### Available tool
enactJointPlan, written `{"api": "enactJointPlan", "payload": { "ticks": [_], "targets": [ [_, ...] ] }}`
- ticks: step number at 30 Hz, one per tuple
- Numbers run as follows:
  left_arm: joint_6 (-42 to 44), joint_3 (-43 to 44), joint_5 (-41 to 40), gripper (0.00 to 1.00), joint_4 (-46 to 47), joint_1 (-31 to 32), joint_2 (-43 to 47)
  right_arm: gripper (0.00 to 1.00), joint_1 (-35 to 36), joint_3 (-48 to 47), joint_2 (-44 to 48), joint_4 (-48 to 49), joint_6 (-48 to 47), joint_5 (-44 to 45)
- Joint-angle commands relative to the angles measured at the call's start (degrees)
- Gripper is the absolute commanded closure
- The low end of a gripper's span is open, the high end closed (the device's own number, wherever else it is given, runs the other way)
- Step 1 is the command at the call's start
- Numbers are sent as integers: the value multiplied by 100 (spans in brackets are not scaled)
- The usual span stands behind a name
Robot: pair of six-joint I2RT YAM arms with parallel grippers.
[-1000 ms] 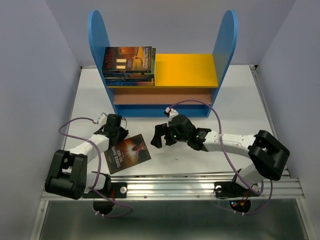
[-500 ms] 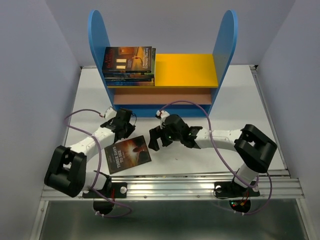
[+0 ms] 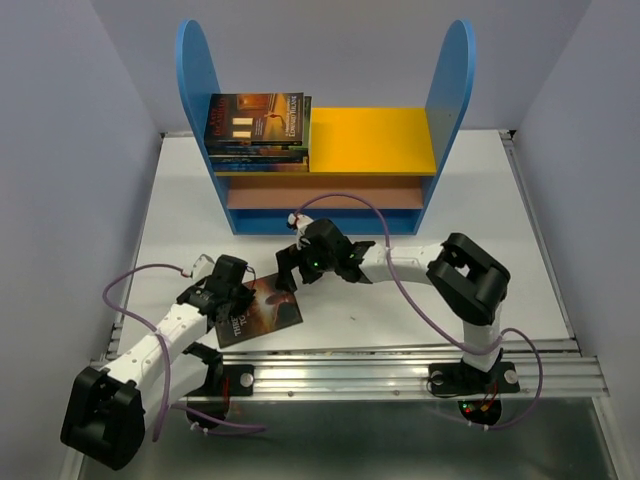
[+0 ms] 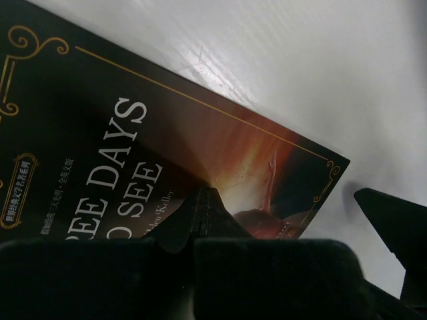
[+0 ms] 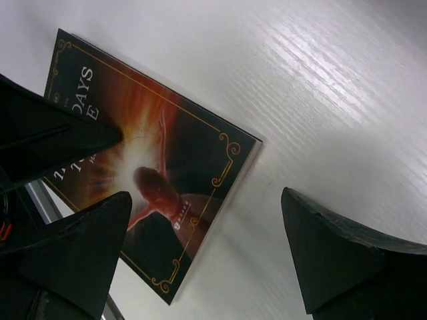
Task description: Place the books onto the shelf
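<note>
On the bench, close to its near edge and left of the middle, one book lies flat with its cover up, turned at an angle to that edge. The cover is dark with a thin gold border, an orange glow around a figure, and white lettering in which "DAYS" and "SEE" can be read.

The left claw is over the book's left half. It is clenched, with its fingers together and nothing between them. In the left wrist view their joined tip rests on the cover just below the lettering.

The right claw reaches in from the right, over the book's far right corner. It is released, with its jaws spread wide and nothing held. In the right wrist view that corner of the book sits between the two fingers, apart from both. The dark shape of the left claw lies across the cover's upper left in that view.

Further back, on the far half of the bench and about midway between its left and right edges, stands the shelf. It has two tall blue side panels, a yellow top board, a brown middle board and a blue base. A stack of books lies flat on the left end of the top board, against the left panel.
</note>
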State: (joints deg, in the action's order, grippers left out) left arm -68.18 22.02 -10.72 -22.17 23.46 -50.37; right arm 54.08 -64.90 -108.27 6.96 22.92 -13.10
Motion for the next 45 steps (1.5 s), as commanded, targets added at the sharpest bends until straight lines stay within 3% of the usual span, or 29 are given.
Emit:
{"api": "enactJointPlan", "payload": {
  "ticks": [1,9,15,20,23,24,28,33,42,45],
  "targets": [
    [-178,-22,132,100,-24,27,-78,0,32,-478,-308,244,55,-333],
    [59,302,-9,100,-85,35,-895,0,32,-717,-704,420,511,-1087],
    [42,347,-70,100,-112,53,-1001,0,32,-471,-599,1026,916,-1826],
    [25,338,-79,100,-112,44,-984,4,32,-374,-292,1141,925,-1819],
    [16,347,-79,100,-120,53,-984,13,32,-330,-151,1167,934,-1853],
    [7,347,-79,100,-121,53,-992,23,32,-312,-142,1176,969,-1880],
    [-46,347,-106,100,-138,44,-984,42,32,-216,-229,1202,1109,-2011],
    [-90,320,-106,100,-138,53,-931,51,32,-172,-396,1229,1136,-1986],
    [-125,233,-70,100,-68,44,-703,58,32,-426,-731,773,855,-1389],
    [-108,189,-27,100,11,53,-650,76,32,-453,-722,649,706,-1046]
  ]
}}
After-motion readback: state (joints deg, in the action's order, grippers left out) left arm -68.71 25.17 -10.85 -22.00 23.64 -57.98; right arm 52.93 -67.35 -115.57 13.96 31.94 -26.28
